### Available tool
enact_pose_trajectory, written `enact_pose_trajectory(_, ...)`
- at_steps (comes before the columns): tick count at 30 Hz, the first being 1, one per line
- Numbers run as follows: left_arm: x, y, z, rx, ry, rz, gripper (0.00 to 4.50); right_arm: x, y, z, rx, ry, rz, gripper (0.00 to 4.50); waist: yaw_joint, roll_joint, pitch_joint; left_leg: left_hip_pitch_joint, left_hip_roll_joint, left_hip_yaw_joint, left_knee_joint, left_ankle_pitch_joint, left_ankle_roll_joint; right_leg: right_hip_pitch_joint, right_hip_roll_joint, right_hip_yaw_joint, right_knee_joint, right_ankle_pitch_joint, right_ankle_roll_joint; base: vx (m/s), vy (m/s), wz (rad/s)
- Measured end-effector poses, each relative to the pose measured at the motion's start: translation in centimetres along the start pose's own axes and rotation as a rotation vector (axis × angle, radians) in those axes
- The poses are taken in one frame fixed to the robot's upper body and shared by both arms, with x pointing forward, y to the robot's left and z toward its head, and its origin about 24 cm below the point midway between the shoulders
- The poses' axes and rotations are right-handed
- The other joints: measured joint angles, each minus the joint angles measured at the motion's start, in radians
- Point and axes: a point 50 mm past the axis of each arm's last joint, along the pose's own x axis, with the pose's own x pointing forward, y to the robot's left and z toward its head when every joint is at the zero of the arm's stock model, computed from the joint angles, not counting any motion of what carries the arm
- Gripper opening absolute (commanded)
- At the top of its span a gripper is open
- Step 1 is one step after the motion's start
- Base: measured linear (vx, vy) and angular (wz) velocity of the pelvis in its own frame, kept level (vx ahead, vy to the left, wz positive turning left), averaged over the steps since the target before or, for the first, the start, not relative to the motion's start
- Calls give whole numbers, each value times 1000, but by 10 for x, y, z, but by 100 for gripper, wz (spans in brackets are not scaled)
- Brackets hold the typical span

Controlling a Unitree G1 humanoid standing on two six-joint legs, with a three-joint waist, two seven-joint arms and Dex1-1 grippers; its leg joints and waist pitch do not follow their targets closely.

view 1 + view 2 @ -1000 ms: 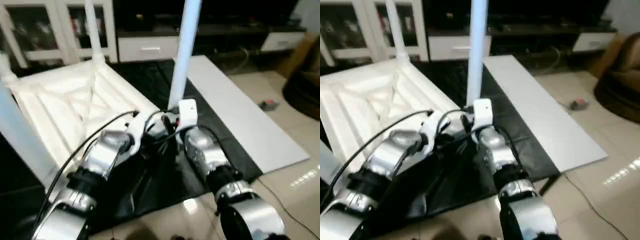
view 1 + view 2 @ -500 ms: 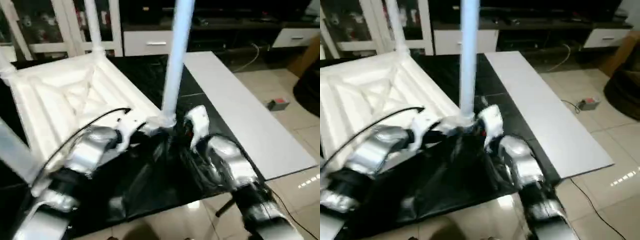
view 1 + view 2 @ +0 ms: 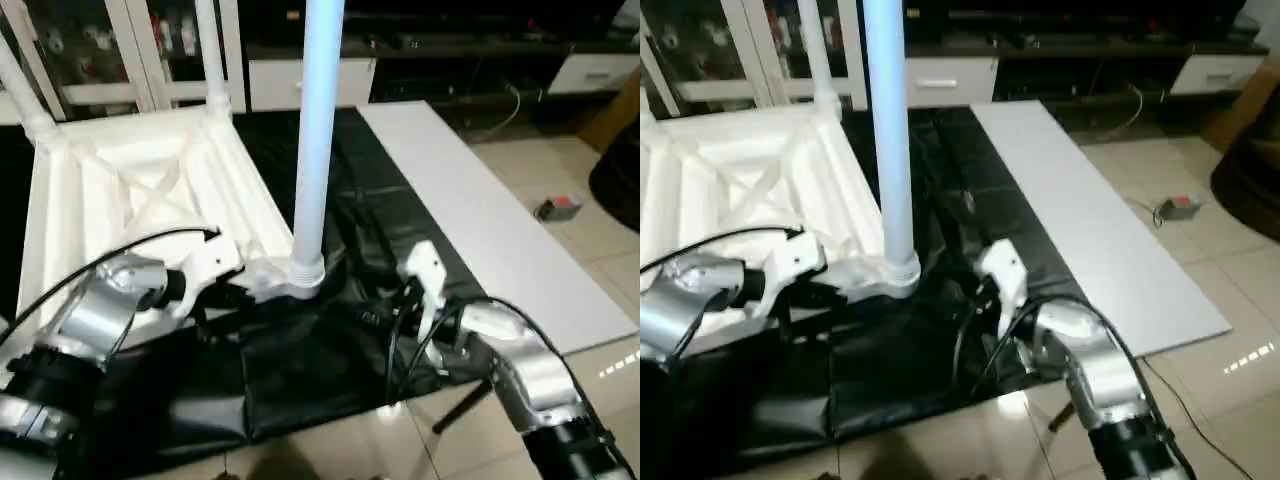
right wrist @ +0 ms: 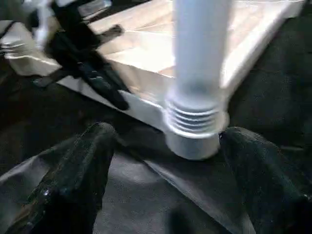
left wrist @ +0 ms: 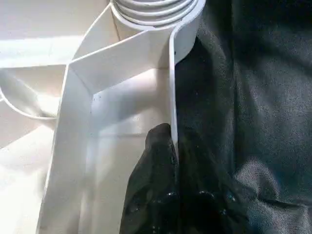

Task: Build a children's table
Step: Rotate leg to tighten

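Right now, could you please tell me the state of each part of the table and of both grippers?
Table top: upside down on the black sheet, ribs facing up.
Near legs: standing upright in their corner sockets, threads showing at the base of the right one.
Far legs: upright in the far corners.
Left gripper: shut on the table top's side wall, beside the near right socket.
Right gripper: open, clear of the near right leg, holding nothing.

One tabletop, four legs standing, two grippers of mine.

I count one upturned white tabletop [image 3: 130,200] on one black sheet [image 3: 330,350], with four white legs rising from it: two at the near corners [image 3: 318,130], two at the far corners [image 3: 212,50] [image 3: 20,85]. One long white board [image 3: 480,210] lies beside it, one small red-topped object [image 3: 560,208] on the tiles. My left gripper [image 5: 171,146] and right gripper [image 4: 161,161] make two.
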Motion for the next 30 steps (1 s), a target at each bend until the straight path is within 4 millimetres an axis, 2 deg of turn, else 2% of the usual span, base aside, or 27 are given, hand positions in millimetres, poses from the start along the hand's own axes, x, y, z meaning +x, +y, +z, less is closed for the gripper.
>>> enact_pose_trajectory(3,-3,-3,-3,-34,3,46,0,0,1,5,0,-18,-6,376,-8,0,0,1,0,0,0,0,0,0,1,1,0,0,0,0,0,0)
enact_pose_trajectory(10,-25,-14,-20,-110,39,130,0,-3,2,7,0,-19,-13,376,-46,-1,0,3,3,-6,0,-7,-11,-1,10,3,0,1,-2,0,0,0)
enact_pose_trajectory(14,-38,-18,-29,-130,51,171,0,-5,1,7,3,-20,-18,376,-57,-1,0,4,5,-6,-3,-10,-15,-2,13,3,0,-1,-6,0,0,0)
enact_pose_trajectory(16,-42,-17,-31,-141,42,193,0,-5,2,6,11,-16,-16,376,-55,-1,0,3,6,-6,-3,-10,-15,-2,16,4,-1,-2,-7,0,0,0)
enact_pose_trajectory(17,-44,-17,-33,-168,29,214,44,-5,2,6,12,-15,-14,381,-53,-1,0,3,8,-6,-3,-10,-16,-3,18,4,-2,-1,-8,0,0,0)
enact_pose_trajectory(22,-49,-18,-37,-275,-41,248,95,-5,3,5,19,-12,-15,381,-38,-1,0,3,12,-6,-3,-10,-17,-3,22,4,-2,-2,-12,0,0,0)
enact_pose_trajectory(25,-55,-19,-22,-222,-148,234,107,-6,4,1,31,-8,-18,381,-15,-1,0,5,14,-6,-3,-10,-17,-3,23,3,-2,-2,-13,0,0,0)
enact_pose_trajectory(28,-62,-13,-11,-113,-253,301,140,-7,6,3,34,-17,-38,381,0,-1,0,5,14,-6,-2,-10,-18,-2,24,3,-2,-2,-13,0,0,0)
enact_pose_trajectory(30,-63,-10,-3,-106,-339,351,142,-7,6,4,38,-26,-50,381,7,-1,0,6,14,-6,-1,-10,-18,-1,23,4,-2,-2,-13,0,0,0)
